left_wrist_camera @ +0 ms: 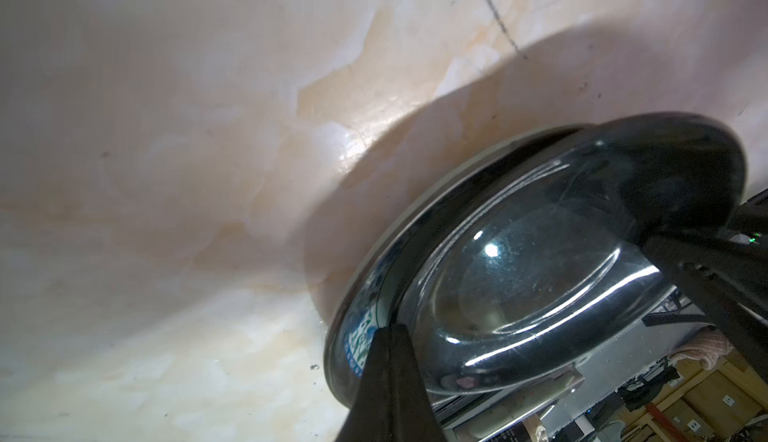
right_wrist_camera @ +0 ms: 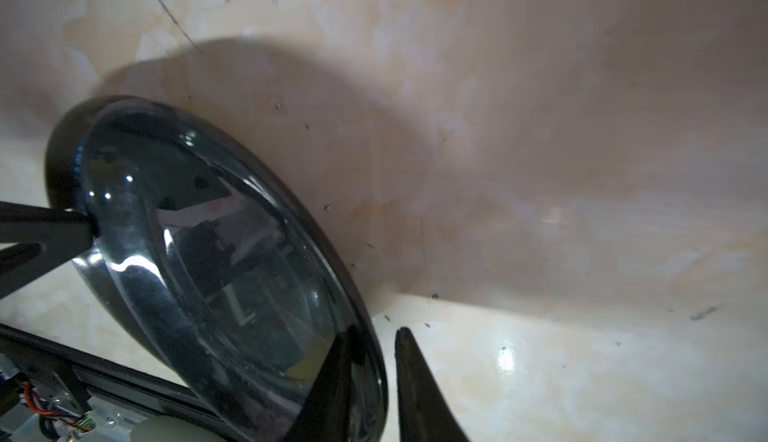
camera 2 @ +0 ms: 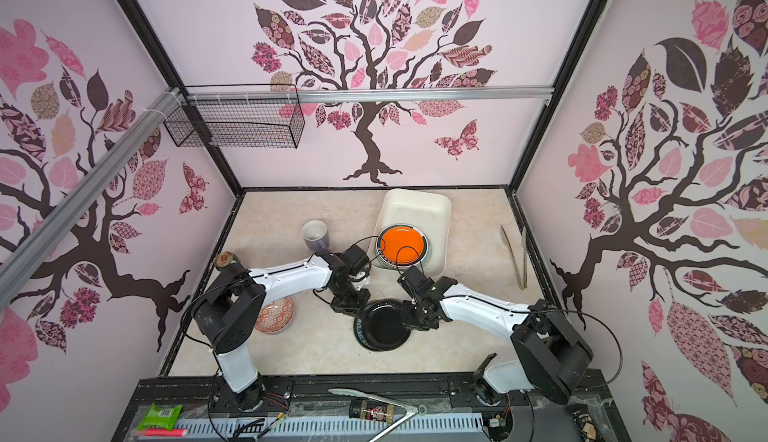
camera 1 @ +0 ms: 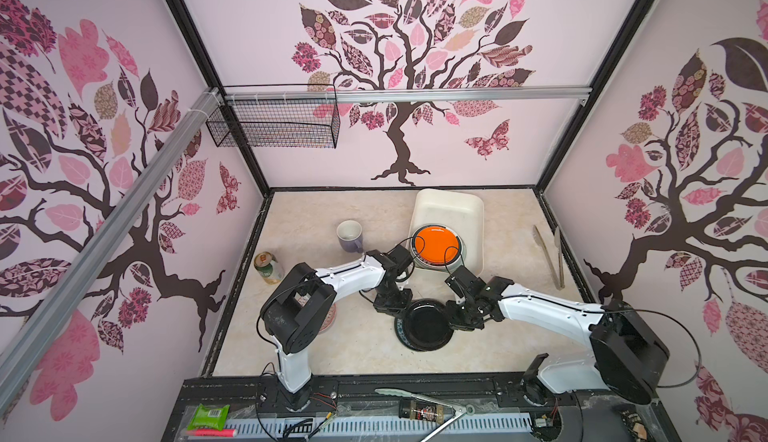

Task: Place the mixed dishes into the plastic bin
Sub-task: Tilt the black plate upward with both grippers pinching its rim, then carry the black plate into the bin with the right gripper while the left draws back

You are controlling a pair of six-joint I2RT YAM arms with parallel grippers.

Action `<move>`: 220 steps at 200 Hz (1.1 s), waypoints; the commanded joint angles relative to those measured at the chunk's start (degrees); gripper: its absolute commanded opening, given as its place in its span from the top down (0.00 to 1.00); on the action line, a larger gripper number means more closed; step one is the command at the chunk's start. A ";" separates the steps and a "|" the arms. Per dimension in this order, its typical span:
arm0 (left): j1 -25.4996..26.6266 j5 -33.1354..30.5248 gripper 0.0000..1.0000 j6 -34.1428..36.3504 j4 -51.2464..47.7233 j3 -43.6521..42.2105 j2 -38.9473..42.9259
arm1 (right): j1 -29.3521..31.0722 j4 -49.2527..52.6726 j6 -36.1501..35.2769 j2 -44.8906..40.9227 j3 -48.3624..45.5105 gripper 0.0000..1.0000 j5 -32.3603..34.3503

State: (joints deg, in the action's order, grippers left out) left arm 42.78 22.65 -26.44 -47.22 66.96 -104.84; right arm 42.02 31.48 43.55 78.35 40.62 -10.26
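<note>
Both top views: glossy black plate (camera 1: 426, 328) near the worktop's (camera 1: 353, 352) front edge, outside the cream bin (camera 1: 419, 205). Left wrist: my left fingers (left_wrist_camera: 386, 386) pinch its rim, I think. Right wrist: my right fingers (right_wrist_camera: 419, 390) straddle it, slightly apart.

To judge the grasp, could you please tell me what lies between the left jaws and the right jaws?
The black plate lies between them, with its rim at both. Both top views show it.
</note>
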 commanded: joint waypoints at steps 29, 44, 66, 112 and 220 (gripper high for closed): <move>0.13 -2.30 0.95 1.29 -0.90 1.92 -1.17 | -0.38 2.07 0.44 -1.43 0.44 0.97 0.34; 0.06 -3.53 0.91 1.64 -2.20 2.67 -0.11 | -0.43 3.65 0.40 -2.59 1.53 0.99 1.21; -1.33 -5.81 0.75 2.48 -4.69 3.90 2.50 | -0.49 6.26 -0.04 -4.52 3.72 1.00 2.41; -10.34 -5.93 0.53 4.50 -9.82 6.77 11.55 | -0.58 10.57 -0.65 -6.60 8.84 1.00 3.43; -15.28 -7.54 0.02 4.73 -11.61 5.68 27.47 | -9.44 15.14 -10.02 -0.95 29.18 0.99 4.21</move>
State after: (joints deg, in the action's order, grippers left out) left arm 27.70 15.55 -22.26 -59.02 75.46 -80.03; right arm 35.53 44.71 38.44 74.02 64.90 -6.15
